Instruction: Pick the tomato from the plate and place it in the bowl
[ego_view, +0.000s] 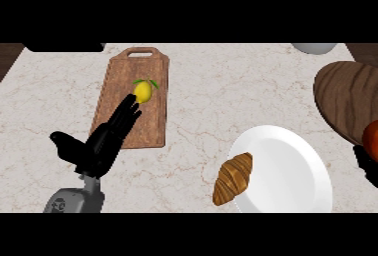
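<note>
Fingers (125, 112) of the left hand (100, 145) lie straight, released. At three o'clock the right hand (367, 162) grasps the tomato (371, 136) beside the bowl (347, 97); its axis is indiscernible.

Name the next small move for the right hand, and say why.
Probably carry it up over the wooden bowl and lower. The right hand, at the view's right edge, seems to hold the red tomato off the white plate, beside the bowl.
</note>
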